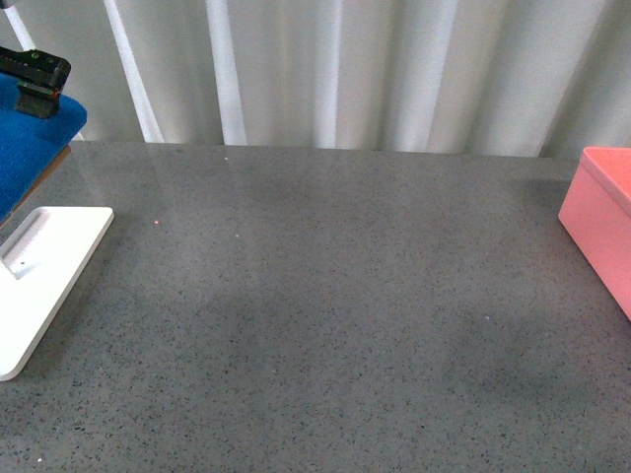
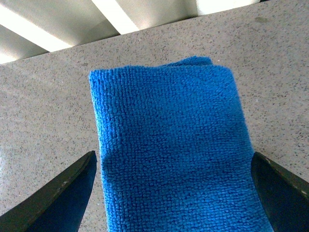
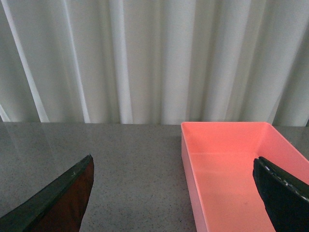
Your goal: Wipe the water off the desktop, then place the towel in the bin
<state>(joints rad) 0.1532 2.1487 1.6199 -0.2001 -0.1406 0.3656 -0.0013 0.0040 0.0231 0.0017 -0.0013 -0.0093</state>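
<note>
Filling the lower part of the front view, the tabletop (image 1: pixel 325 335) is dark grey, finely speckled and slightly glossy. At the lower left of that frame a flat white stand (image 1: pixel 49 276) lies on it, cut by the frame edge. A little farther back, at the right edge, sits the pink bin (image 1: pixel 601 222), only its far left corner and part of its left side showing, well apart from the stand. Farther still, at the upper left, the blue towel (image 1: pixel 30 148) hangs raised above the stand's far end, and the left jaws show as a black block at the towel's top. Seen from the left wrist, those jaws are spread wide: one dark finger (image 2: pixel 58 193) stands at each long side of the towel, which fills the gap between them; whether either finger touches the cloth I cannot tell. The towel's far end shows more than one layer, so it is folded, and speckled tabletop lies beyond it. Seen from the right wrist, the right jaws are also spread wide, with grey tabletop and the bin's left wall between their dark fingers (image 3: pixel 53 198); the bin stands upright and open at the top, its smooth pink floor in view. Beyond the tabletop's far edge, across the top of the front view, hangs a pale pleated curtain (image 1: pixel 375 69).
</note>
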